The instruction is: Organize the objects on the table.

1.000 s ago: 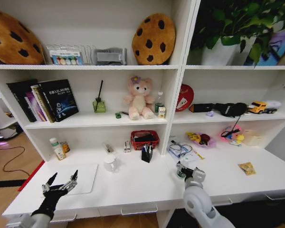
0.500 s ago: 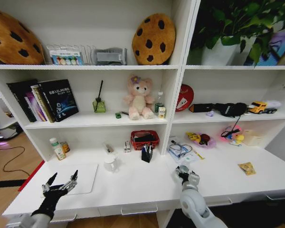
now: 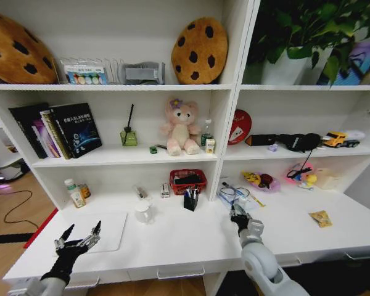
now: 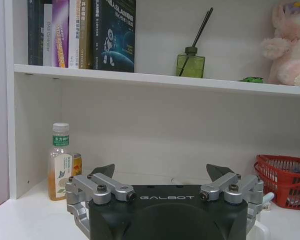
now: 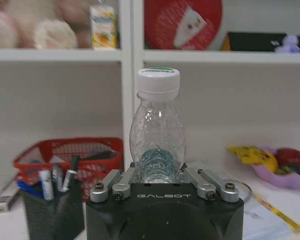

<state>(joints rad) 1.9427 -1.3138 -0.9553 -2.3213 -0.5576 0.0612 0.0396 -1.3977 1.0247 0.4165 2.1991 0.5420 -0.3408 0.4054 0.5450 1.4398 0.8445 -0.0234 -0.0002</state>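
Note:
My right gripper (image 3: 238, 216) hovers over the white table (image 3: 185, 243), right of its middle. In the right wrist view it (image 5: 157, 172) is shut on a small clear bottle (image 5: 158, 127) with a white cap and a greenish label, held upright. My left gripper (image 3: 80, 237) stays open at the table's front left, above the near edge of a flat white board (image 3: 105, 229); its fingers (image 4: 103, 170) are spread with nothing between them. A yellow snack packet (image 3: 321, 218) lies at the far right. Pens stand in a black mesh holder (image 3: 190, 199), which also shows in the right wrist view (image 5: 49, 212).
A white mug (image 3: 143, 211), a red basket (image 3: 188, 180) and a drink bottle (image 3: 74, 193) stand along the back of the table. Glasses and papers (image 3: 234, 194) and a pink dish (image 3: 262, 181) lie behind the right gripper. Shelves with books and a plush bear (image 3: 180, 126) rise above.
The right gripper has moved a little farther in from the table's front edge and its wrist has turned. The left arm has not moved.

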